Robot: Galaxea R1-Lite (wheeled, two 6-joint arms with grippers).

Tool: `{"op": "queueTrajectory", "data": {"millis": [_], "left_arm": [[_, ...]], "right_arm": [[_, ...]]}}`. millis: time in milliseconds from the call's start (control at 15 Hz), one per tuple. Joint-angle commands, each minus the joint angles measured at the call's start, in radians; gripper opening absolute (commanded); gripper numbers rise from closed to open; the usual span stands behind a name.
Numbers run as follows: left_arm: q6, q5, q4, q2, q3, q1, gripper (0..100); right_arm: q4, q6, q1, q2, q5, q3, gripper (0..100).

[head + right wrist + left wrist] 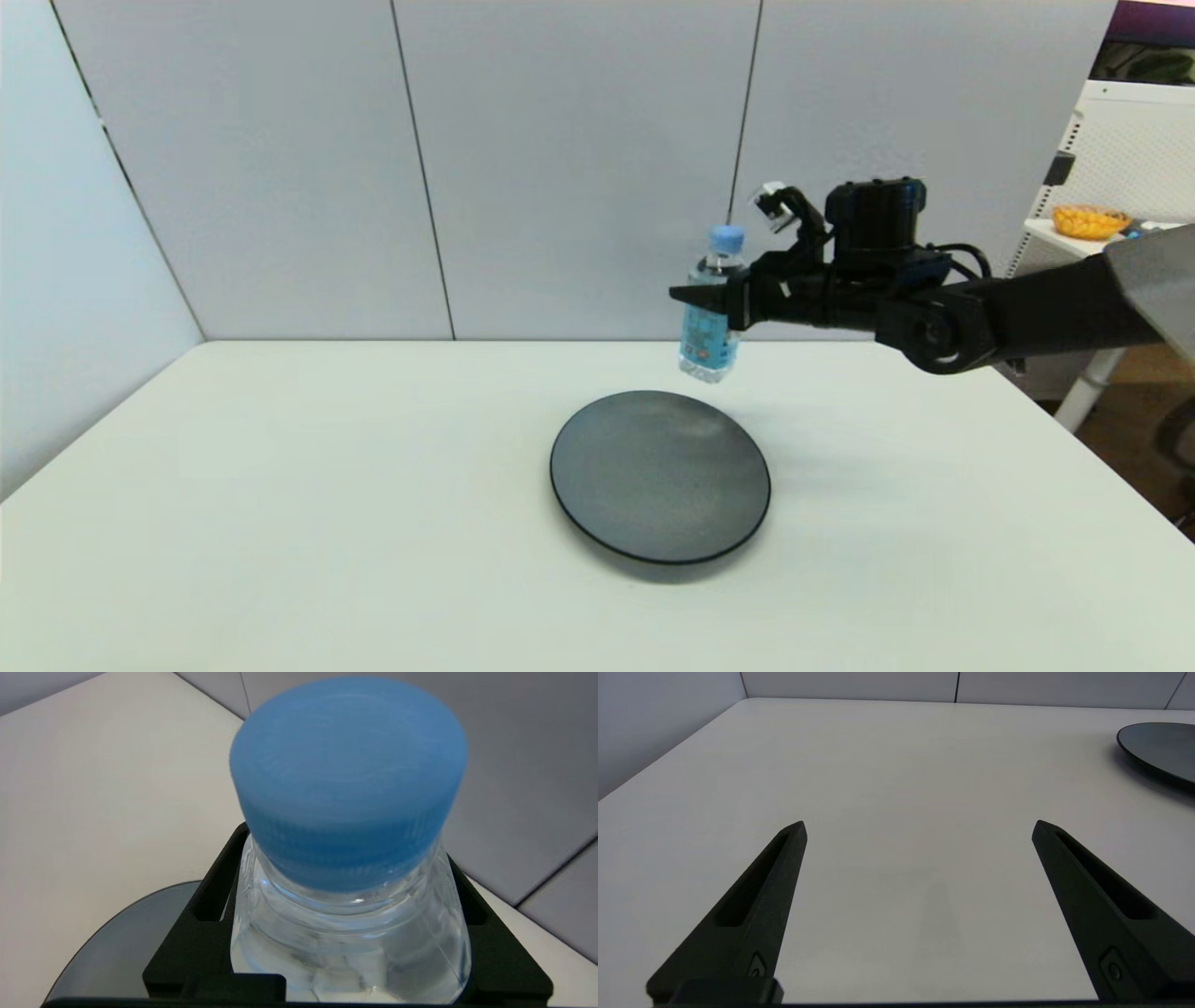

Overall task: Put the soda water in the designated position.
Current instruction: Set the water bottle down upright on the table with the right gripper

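— Right up close, that light blue screw cap fills the wrist view. What's under it?

— Soda water, a small clear bottle with a blue wraparound label. It's upright, up in the air, clear of the counter.

— Held by what?

— By the right hand, closed on the bottle. Black fingers press in on both sides of the clear shoulder, just below the cap, and the arm reaches in level from the right.

— And beneath the bottle?

— Dark grey round plate, lying flat on the white counter. The bottle hangs near the plate's far edge, not touching it; I can't tell whether it's over the rim or just behind it.

— Where's the other arm?

— Low at the left, out of the head view. Left hand is spread wide open with nothing in it, fingers just above bare white counter, with the plate's edge well off to one side.
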Motion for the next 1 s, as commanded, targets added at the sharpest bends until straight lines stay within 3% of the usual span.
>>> {"op": "queueTrajectory", "data": {"millis": [67, 1000], "left_arm": [[0.0, 0.0, 0.0, 0.0, 0.0, 0.0, 100], [0.0, 0.0, 0.0, 0.0, 0.0, 0.0, 100]], "right_arm": [[0.05, 0.0, 0.011, 0.094, 0.003, -0.129, 0], [0.033, -0.006, 0.054, 0.276, -0.003, -0.33, 0]]}}
